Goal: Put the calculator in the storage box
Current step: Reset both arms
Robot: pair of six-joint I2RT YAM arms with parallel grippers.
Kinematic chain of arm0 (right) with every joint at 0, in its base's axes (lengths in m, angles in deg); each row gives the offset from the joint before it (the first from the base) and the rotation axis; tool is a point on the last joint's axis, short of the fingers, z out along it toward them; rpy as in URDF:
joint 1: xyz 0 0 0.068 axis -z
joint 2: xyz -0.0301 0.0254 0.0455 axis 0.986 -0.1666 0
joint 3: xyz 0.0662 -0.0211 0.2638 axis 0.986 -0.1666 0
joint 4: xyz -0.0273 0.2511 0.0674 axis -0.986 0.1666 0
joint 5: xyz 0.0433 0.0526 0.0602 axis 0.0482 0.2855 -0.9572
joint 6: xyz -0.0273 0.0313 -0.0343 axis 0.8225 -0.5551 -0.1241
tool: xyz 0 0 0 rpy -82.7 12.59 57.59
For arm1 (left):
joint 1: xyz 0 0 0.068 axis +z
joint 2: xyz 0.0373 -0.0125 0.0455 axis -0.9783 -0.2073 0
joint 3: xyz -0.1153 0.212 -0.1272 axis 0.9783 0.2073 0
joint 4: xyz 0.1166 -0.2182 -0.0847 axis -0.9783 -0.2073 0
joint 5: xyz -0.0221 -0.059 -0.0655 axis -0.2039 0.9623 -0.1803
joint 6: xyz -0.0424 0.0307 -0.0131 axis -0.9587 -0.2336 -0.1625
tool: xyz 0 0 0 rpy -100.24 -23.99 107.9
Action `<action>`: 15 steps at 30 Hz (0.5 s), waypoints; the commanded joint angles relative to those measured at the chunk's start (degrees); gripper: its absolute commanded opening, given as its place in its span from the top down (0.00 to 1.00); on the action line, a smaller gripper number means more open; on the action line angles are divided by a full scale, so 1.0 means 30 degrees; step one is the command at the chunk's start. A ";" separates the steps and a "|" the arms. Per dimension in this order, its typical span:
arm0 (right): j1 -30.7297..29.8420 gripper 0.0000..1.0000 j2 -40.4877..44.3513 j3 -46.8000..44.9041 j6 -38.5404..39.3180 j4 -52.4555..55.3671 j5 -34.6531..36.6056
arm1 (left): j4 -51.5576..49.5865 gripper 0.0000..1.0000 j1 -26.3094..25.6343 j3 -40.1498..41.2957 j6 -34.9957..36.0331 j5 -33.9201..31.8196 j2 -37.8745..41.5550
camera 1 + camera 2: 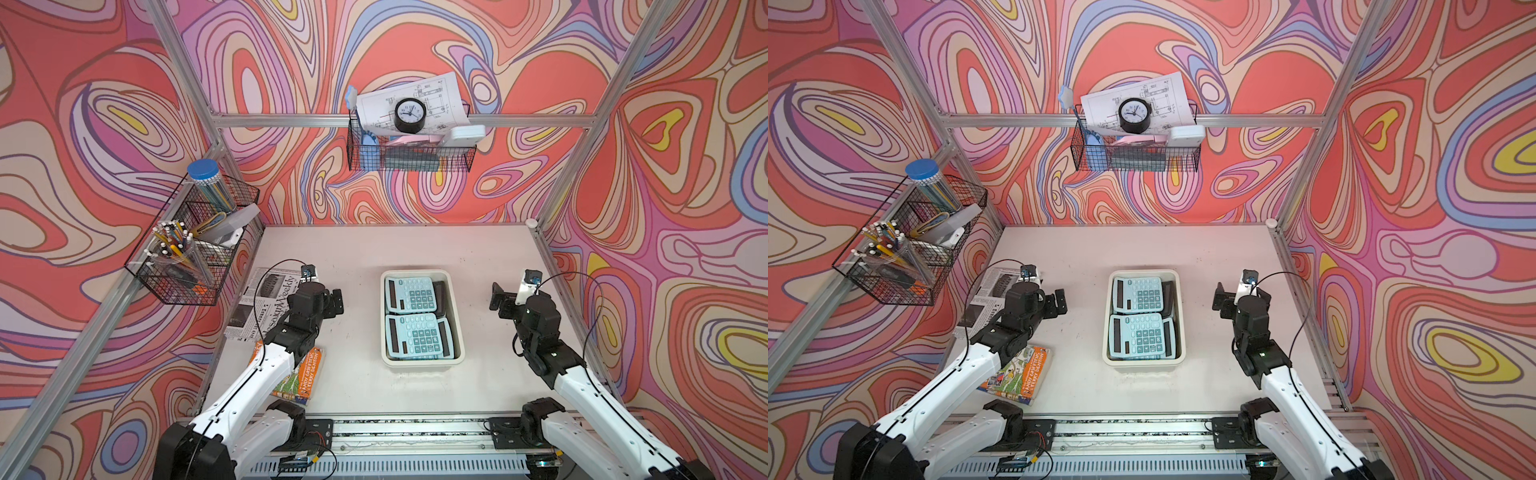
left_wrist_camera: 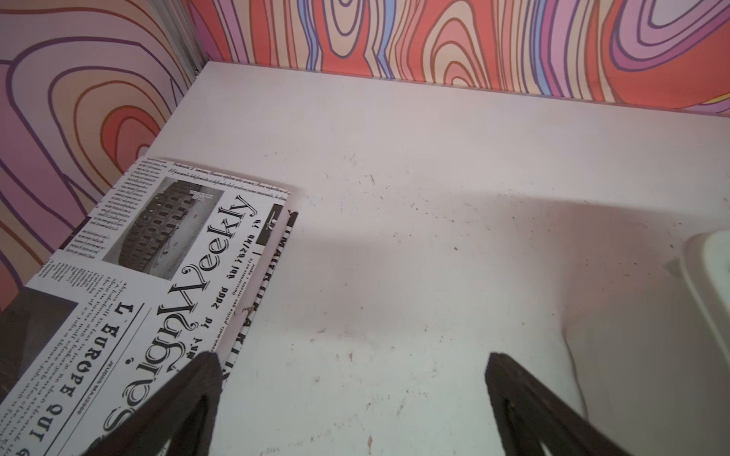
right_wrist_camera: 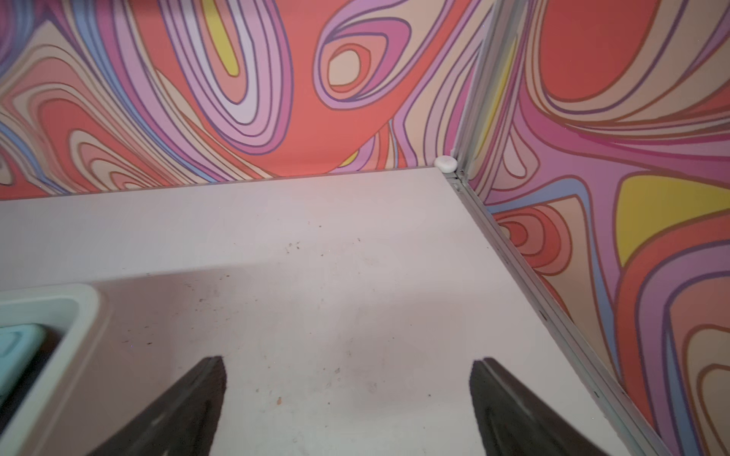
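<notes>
The cream storage box [image 1: 422, 360] [image 1: 1144, 363] stands mid-table in both top views. Two light-blue calculators lie flat on top of others inside it, one at the far end [image 1: 411, 294] [image 1: 1139, 294] and one at the near end [image 1: 415, 334] [image 1: 1140, 334]. My left gripper [image 1: 337, 302] [image 2: 353, 367] hovers left of the box, open and empty over bare table. On the other side of the box my right gripper [image 1: 495, 297] [image 3: 349, 371] is also open and empty. The box rim [image 3: 79, 316] and a calculator corner [image 3: 19, 347] show in the right wrist view.
A newspaper [image 1: 266, 303] [image 2: 158, 276] lies under the left arm, and an orange book [image 1: 305, 374] nearer the front. Black wire baskets hang on the left wall [image 1: 195, 245] and back wall [image 1: 411, 153], the latter with a clock [image 1: 410, 115]. Aluminium frame rails edge the table.
</notes>
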 commanded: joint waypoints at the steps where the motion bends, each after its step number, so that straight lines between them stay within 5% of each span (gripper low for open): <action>1: 0.0914 0.02 -0.0753 -0.1106 0.0330 -0.3337 0.1824 | 0.2916 0.02 0.1225 0.1112 0.0984 0.0522 0.0004; 9: 0.1777 0.02 -0.4029 -0.4148 -0.0259 -1.1583 0.1760 | 0.5576 0.01 0.4697 0.3495 0.1425 0.3102 -0.0137; 15: 0.1940 0.02 -0.8262 -0.4789 0.0250 -1.7430 0.1168 | 0.8009 0.02 0.5738 0.4502 0.2166 0.4152 -0.1385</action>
